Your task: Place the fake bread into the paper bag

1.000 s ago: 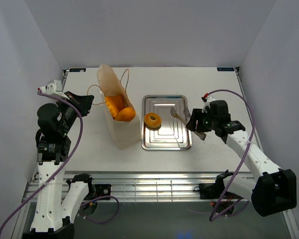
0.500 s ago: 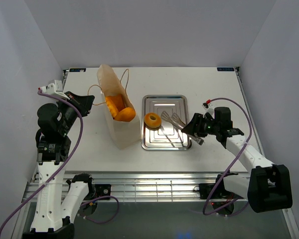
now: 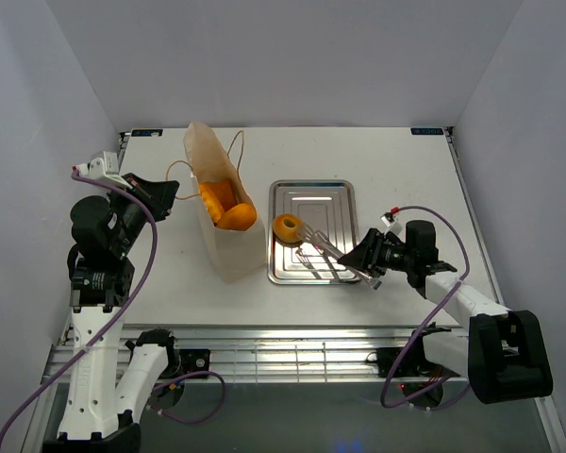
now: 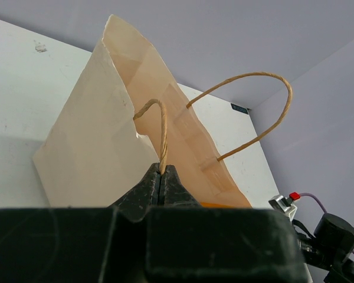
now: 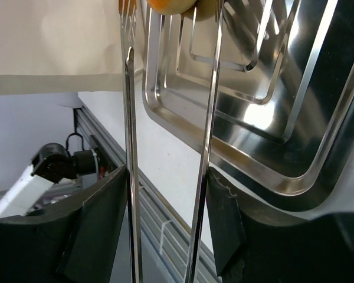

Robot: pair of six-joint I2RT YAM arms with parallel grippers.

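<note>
One ring doughnut (image 3: 288, 226) lies on the silver tray (image 3: 344, 193); other orange bread pieces (image 3: 228, 209) show inside the paper bag (image 3: 228, 255) beside it. The left hand (image 4: 161, 177) is pinched shut on the bag's string handle (image 4: 163, 132). The right hand (image 3: 370, 257) holds metal tongs (image 3: 323, 253), their tips at the right edge of the doughnut. I judge the step is gripping it; next comes a squeeze, a lift and a carry over the bag's mouth.

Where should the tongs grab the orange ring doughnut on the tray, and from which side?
Probably across the outer rim of the glossy orange ring doughnut, from the right: it lies hole-up by the left rim of the silver tray, the beige paper bag just beyond.
</note>
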